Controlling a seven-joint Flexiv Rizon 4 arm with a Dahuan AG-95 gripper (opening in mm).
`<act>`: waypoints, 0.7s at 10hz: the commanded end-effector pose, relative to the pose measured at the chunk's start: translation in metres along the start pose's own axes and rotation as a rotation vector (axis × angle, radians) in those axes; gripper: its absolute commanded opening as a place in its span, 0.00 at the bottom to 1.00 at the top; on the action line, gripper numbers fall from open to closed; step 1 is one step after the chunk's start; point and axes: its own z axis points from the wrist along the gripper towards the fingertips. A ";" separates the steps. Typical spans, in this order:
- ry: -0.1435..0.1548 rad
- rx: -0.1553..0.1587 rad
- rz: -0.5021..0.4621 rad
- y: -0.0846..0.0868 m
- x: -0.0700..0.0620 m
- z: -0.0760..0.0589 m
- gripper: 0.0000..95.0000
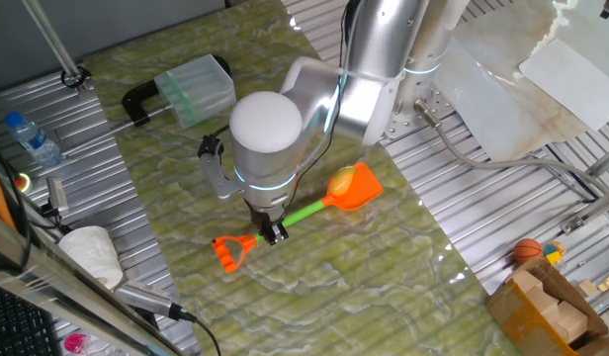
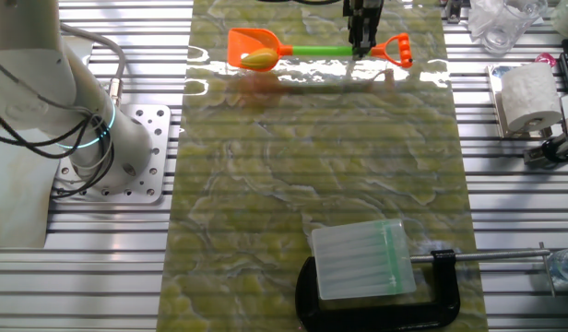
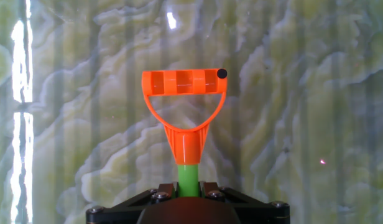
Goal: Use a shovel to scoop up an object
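Note:
The shovel (image 1: 295, 213) has an orange blade (image 1: 358, 188), a green shaft and an orange D-shaped end (image 1: 230, 253). The yellow-orange oval object (image 1: 341, 182) rests on the blade; in the other fixed view the object (image 2: 258, 60) lies in the blade (image 2: 250, 46) at the far edge of the mat. My gripper (image 1: 275, 232) is shut on the green shaft close to the D end. In the hand view the shaft (image 3: 189, 179) rises from between the jaws of my gripper (image 3: 189, 190), and the D handle (image 3: 184, 84) shows above the green marbled mat.
A clear plastic box (image 1: 196, 89) held by a black clamp (image 1: 141, 102) stands at the mat's far corner. A water bottle (image 1: 35, 138), a paper roll (image 1: 95, 252) and a box of wooden blocks with a small orange ball (image 1: 527, 250) sit off the mat.

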 end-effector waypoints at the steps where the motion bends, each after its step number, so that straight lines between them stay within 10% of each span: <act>1: -0.001 0.002 0.005 0.005 -0.002 0.006 0.00; 7: -0.045 0.003 0.000 0.013 -0.004 0.016 0.00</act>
